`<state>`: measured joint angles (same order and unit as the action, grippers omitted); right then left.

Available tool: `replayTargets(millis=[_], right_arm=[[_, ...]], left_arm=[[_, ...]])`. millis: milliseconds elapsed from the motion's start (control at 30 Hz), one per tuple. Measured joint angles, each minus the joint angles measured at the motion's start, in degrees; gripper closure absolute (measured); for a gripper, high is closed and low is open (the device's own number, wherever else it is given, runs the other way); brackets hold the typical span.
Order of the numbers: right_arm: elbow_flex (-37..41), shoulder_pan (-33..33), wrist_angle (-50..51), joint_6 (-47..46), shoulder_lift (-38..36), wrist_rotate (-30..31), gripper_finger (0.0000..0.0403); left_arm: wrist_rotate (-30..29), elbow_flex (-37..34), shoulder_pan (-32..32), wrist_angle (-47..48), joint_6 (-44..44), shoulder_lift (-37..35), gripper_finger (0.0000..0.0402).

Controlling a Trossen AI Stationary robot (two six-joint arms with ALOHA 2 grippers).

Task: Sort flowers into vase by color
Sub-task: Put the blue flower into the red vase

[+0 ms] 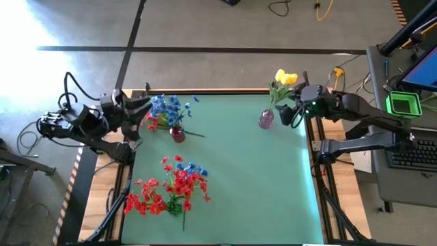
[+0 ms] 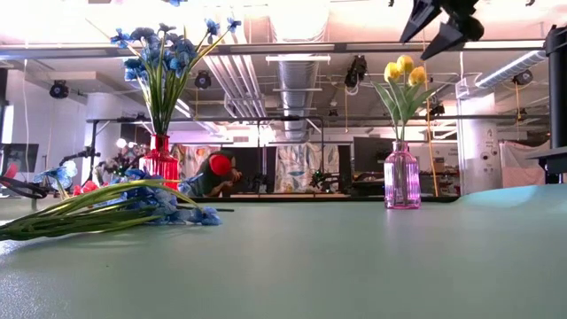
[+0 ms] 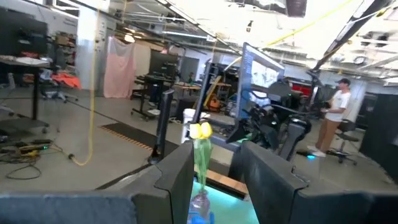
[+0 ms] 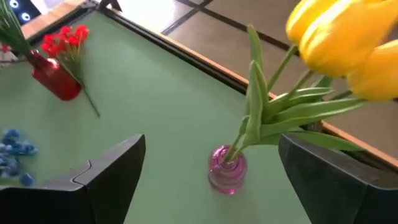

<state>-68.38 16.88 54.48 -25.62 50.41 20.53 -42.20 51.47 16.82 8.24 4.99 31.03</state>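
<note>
While the bench [image 1: 246,171] held a loose heap of red and blue flowers [image 1: 171,188] at seven o'clock, blue stems filled the red vase [image 1: 177,134], yellow tulips [image 1: 286,77] the pink vase [image 1: 266,119]; right gripper [image 1: 292,113] gaped released beside it, left gripper [image 1: 140,109] indeterminate.

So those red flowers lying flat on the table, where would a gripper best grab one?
Probably on a thin green stem, not the blooms. The red flowers lie flat in a loose pile with blue ones, their stems trailing toward the near table edge, so coming straight down from above onto a bare stem end looks easiest.
</note>
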Motion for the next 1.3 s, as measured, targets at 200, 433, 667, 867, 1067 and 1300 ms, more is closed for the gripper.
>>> replayTargets(millis=[200,433,667,867,1067,1300], right_arm=[[-3.83,-0.02,2.29,-3.72,0.00,-3.84,0.0042],[-4.74,-1.03,2.32,-4.58,1.04,-10.81,0.0042],[-4.66,-3.76,2.34,-3.31,2.04,-12.18,0.0042],[-4.65,-6.36,2.35,-1.88,2.12,-12.95,0.0042],[-4.64,-8.31,2.31,-0.29,2.21,-13.51,0.0042],[-4.62,-8.79,2.29,1.50,2.21,-13.49,0.0042]], left_arm=[[3.67,2.41,0.04,0.53,0.57,3.58,0.0279],[7.08,8.47,2.41,7.71,4.29,8.21,0.0279],[1.53,20.05,3.45,25.70,18.41,12.82,0.0279],[7.24,28.94,4.25,37.66,31.52,19.19,0.0279],[9.14,33.74,5.51,46.02,42.63,25.06,0.0279],[9.34,35.22,5.51,55.82,55.68,30.51,0.0279]])
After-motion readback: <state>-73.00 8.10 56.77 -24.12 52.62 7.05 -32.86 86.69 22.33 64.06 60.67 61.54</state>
